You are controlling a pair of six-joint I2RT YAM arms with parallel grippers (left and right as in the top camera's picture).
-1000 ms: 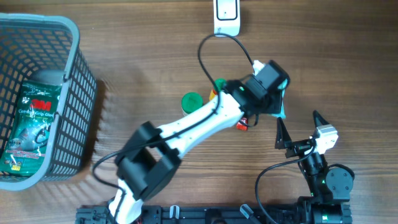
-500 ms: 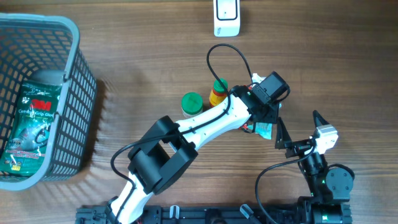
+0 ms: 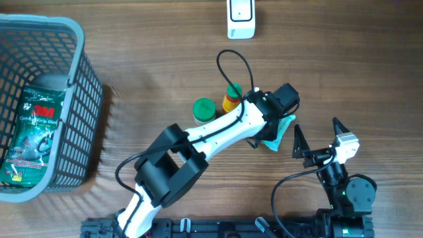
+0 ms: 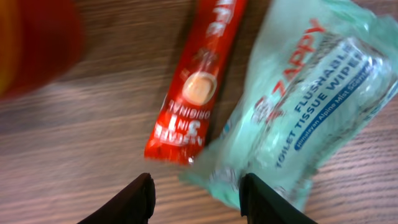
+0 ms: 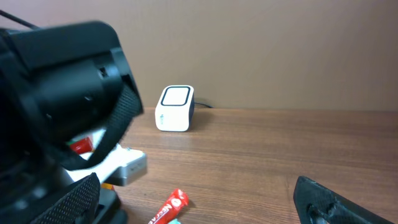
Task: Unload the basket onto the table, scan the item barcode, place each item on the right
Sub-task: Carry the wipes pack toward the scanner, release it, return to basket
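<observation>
The left fingers (image 4: 138, 200) stand apart and hold nothing; the wipes packet (image 4: 311, 106), which I take for the item to scan, lies flat on the worktop (image 3: 158, 79) just under and ahead of them, right of the middle and well apart from the scanner (image 3: 240, 18) at the far edge; a red sachet (image 4: 196, 93) lies right beside the packet, its lower end seeming to touch it. The right fingers (image 3: 299, 143) are wide open and idle near the front edge. The step in hand looks to me like setting the packet down on the worktop and leaving it there; to do it well the fingers should come down across the narrow width of the packet, away from the sachet so that it is not caught too, and close firmly because the soft film may slip; I see no barcode on the upper face. Compared with one second ago, the left wrist has pulled back from the scanner toward the front; the packet, which then hung at the wrist's side, now rests on the worktop; the right arm has not moved.
</observation>
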